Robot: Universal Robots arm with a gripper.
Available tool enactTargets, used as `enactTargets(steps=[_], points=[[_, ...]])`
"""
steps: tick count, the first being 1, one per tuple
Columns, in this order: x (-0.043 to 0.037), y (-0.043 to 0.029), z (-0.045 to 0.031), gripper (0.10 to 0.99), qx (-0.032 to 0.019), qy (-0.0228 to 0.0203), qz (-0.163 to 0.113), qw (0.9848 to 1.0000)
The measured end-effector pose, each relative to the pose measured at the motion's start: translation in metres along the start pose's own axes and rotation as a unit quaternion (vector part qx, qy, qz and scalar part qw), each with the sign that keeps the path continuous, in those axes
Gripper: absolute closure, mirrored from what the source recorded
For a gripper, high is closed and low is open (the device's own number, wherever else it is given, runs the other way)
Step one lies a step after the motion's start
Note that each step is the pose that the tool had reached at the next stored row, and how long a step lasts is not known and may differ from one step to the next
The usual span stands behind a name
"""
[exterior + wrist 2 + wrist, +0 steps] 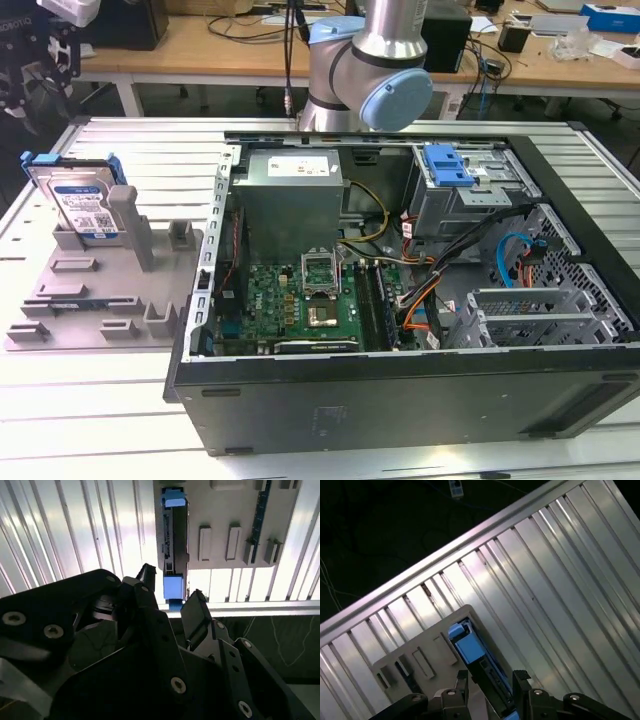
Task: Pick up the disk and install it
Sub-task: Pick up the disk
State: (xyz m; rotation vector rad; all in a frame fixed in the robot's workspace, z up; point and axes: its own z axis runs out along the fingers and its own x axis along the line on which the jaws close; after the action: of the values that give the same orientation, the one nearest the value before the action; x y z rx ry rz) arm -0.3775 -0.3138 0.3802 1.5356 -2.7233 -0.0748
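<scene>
My claw (491,681) hangs open just over the disk (470,649), which stands on edge in the grey tray (110,300) at the exterior view's far left, its long edge running between my fingers (461,682).

Your disk (82,203) stands upright on edge at the far end of the grey tray (120,292), exterior view's left. Silver body, white-and-blue label facing the camera, blue rails along both sides.
</scene>
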Motion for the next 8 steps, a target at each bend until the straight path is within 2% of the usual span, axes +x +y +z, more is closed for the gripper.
enactTargets(steps=[3,7,8], points=[[0.0,0.0,0.0002,0.604,-0.0003,0.0015,-0.03,0.9995],[0.0,0.0,0.0004,0.604,-0.0008,0.0035,-0.072,0.9974],[0.0,0.0,0.0005,0.604,-0.0009,0.0041,-0.085,0.9964]])
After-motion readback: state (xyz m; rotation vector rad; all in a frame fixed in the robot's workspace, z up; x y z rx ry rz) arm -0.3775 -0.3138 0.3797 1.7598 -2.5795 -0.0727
